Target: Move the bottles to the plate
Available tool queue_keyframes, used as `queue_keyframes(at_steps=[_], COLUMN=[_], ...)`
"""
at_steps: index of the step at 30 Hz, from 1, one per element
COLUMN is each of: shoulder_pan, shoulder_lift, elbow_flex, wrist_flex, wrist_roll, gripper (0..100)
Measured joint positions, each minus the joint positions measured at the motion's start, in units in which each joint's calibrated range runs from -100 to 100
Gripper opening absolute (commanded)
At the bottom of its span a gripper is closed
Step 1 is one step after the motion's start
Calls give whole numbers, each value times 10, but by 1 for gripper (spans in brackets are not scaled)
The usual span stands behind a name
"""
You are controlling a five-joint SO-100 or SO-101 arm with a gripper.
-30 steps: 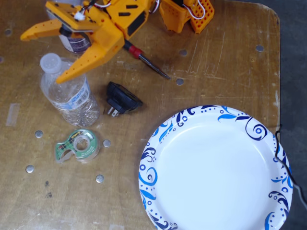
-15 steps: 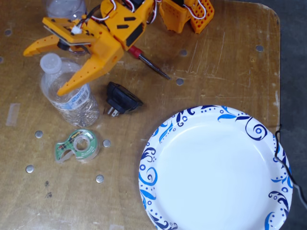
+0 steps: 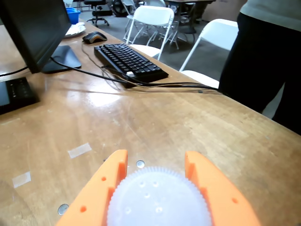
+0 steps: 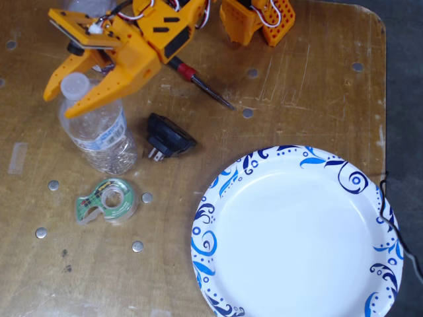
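A worn wooden desk [image 4: 291, 99] with inset metal discs and tape scraps is seen. The bottle [image 4: 98, 129] is located at the desk's upper left in the fixed view, well apart from the empty plate [image 4: 297, 234] at lower right. The orange end effector [image 4: 63, 99] is spread around the white cap [image 3: 157, 200]; contact cannot be confirmed. Keyboard [image 3: 129, 61], monitor [image 3: 35, 30] and folding chairs [image 3: 150, 21] are seen behind.
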Motion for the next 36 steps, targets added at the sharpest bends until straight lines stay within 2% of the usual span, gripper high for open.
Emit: queue_keyframes(at_steps=[7, 16, 24, 27, 31, 36], shoulder_pan=[9, 11, -58, -110, -184, -316], shoulder_lift=[0, 0, 2, 2, 2, -23], elbow_flex=[-1, -11, -159, -240, -338, -379], wrist_flex=[-1, 0, 9, 55, 174, 305], wrist_roll=[1, 2, -10, -22, -25, -40], gripper=[8, 8, 8, 8, 8, 8])
